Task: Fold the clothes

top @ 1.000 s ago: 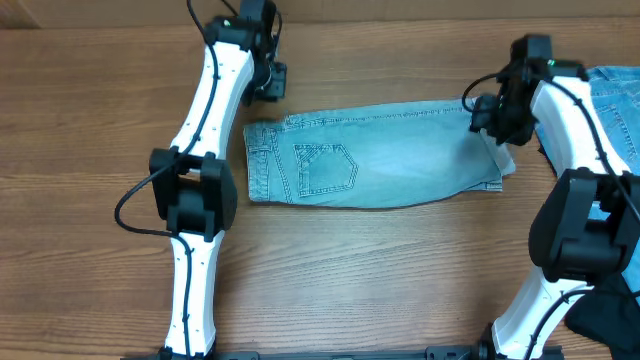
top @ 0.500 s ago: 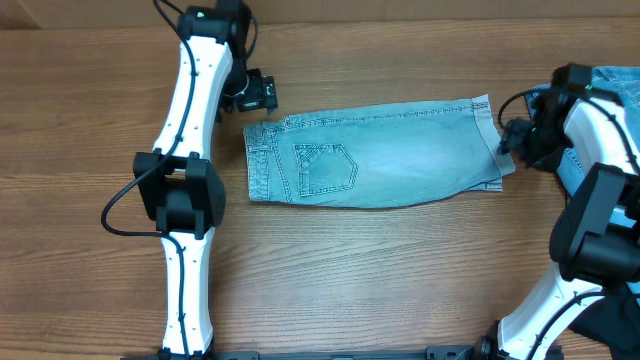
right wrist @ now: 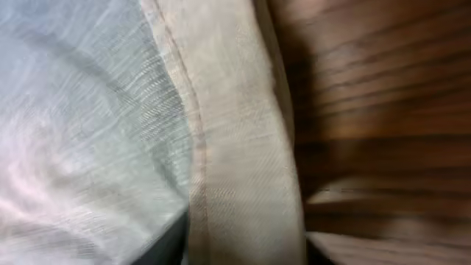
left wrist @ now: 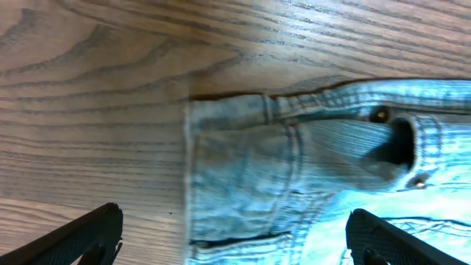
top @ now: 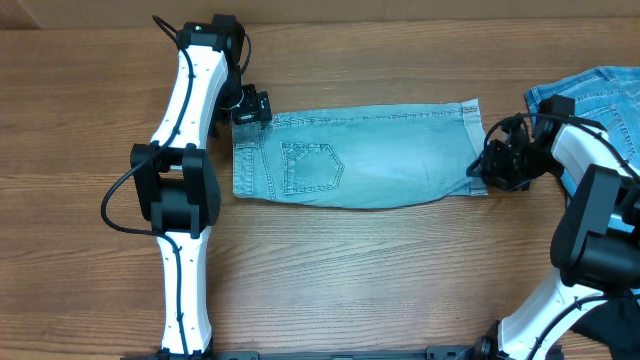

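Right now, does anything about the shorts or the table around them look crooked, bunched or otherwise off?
Mostly tidy: the denim shorts lie flat, folded lengthwise, waistband toward the left gripper. The cuff end by the right gripper is slightly uneven, its far corner poking out. A second denim garment lies crumpled at the far right table edge.

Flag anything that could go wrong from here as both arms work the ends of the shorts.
The left gripper is open over the waistband corner of the shorts, so closing may catch one layer only. The right gripper sits at the cuff edge; a shallow pinch could slip. The darker jeans lie close behind it.
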### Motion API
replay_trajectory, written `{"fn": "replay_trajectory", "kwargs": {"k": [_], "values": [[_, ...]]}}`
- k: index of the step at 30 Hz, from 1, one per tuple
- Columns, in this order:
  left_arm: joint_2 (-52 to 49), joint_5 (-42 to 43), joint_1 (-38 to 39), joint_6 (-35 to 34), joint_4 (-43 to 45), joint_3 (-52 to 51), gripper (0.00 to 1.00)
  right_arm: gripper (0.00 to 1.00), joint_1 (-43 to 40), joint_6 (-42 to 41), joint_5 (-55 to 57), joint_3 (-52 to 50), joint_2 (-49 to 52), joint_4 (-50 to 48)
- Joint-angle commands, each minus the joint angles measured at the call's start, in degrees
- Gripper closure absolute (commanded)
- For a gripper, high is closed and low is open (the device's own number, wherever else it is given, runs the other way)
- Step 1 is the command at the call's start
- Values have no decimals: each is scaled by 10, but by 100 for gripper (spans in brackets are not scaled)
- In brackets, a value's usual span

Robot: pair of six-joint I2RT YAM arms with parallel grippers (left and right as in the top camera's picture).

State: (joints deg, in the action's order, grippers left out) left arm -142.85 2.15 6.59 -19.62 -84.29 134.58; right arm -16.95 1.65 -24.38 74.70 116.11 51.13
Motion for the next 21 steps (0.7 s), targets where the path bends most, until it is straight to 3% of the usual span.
{"fn": "replay_trajectory", "kwargs": {"k": [1, 9, 14, 15, 16, 17, 18, 21], "values": [[3, 9, -2, -10, 3, -4, 0, 76, 5, 2, -23, -17, 23, -4], [3, 9, 2, -9, 1, -4, 2, 96, 5, 33, -92, -17, 23, -19], [4, 24, -3, 19, 6, 21, 9, 96, -1, 33, -92, 2, 23, -30], [4, 50, -2, 19, 6, 35, 16, 96, 0, 34, -92, 7, 23, -37], [4, 90, -2, 22, 5, 55, 31, 96, 0, 33, -92, 8, 23, -47], [4, 130, -2, 25, 5, 72, 88, 96, 0, 33, -92, 8, 23, -54], [4, 172, 0, 25, 6, 85, 96, 96, 0, 34, -91, 8, 23, -57], [4, 269, 23, 25, 3, 99, 96, 96, 0, 34, -86, 8, 23, -61]]}}
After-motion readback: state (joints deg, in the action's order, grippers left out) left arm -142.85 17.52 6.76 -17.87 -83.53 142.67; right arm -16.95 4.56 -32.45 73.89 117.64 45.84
